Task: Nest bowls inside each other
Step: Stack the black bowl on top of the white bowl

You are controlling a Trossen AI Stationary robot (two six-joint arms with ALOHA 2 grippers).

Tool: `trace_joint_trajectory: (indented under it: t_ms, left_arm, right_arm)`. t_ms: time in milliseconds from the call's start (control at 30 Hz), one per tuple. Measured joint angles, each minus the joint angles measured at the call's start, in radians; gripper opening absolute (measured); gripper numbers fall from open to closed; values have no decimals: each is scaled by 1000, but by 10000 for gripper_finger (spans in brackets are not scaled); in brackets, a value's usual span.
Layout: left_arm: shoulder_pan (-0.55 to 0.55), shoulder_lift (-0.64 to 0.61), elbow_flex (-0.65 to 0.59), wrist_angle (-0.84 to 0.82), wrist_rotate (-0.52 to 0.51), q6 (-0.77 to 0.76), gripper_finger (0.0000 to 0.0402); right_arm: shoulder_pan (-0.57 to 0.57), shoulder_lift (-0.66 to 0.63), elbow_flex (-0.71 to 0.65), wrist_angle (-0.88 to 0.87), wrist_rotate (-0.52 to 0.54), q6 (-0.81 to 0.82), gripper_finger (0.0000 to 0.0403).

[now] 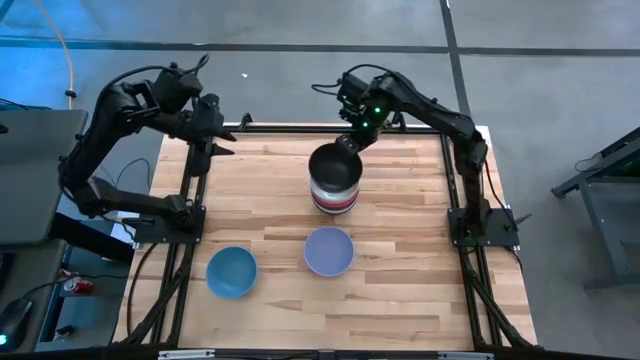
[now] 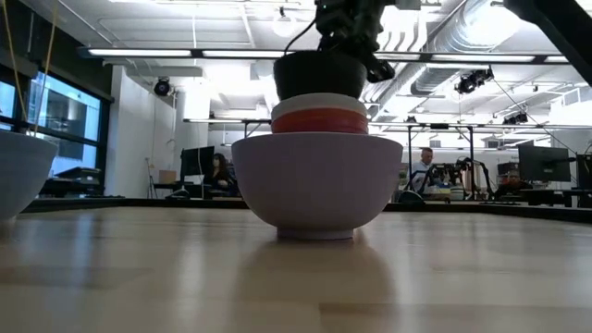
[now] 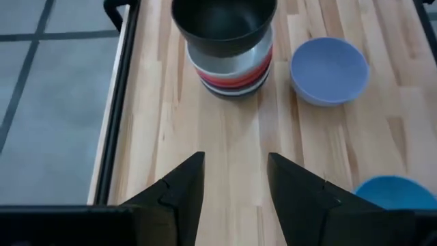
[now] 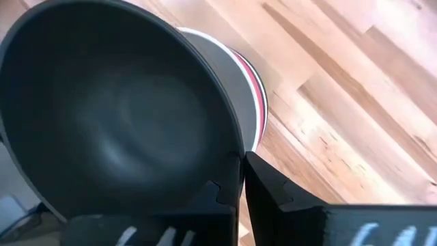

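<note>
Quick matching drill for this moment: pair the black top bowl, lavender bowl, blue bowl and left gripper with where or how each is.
Things:
1. black top bowl
2. lavender bowl
3. blue bowl
4. left gripper

States:
A. alone on the table, nearest the left front corner
B. jaws open, holding nothing
C. rim pinched by the right gripper, just above the stack
D. alone, just in front of the stack

Pairs: 1-C, 2-D, 3-A, 4-B

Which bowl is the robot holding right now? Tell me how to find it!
Look at the wooden table and find the tall stack of bowls near its far edge. The black bowl just above it is the one, with the right gripper pinching its rim. The lavender bowl and blue bowl sit alone, nearer the front.
</note>
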Motion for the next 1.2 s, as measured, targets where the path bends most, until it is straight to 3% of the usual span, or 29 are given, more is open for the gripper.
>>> trace_joint_trajectory:
  t_ms: [233,533,1200]
  left_arm:
    - [41,-77,-119,118,0,18,149]
    - [46,-81,-121,144,4,-9,149]
    - [46,-81,-121,151,4,-52,149]
  right_arm:
    - [0,3,-68,0,4,9,0]
    - [0,2,-151,7,21,4,0]
    - [11,2,-153,58,34,-1,0]
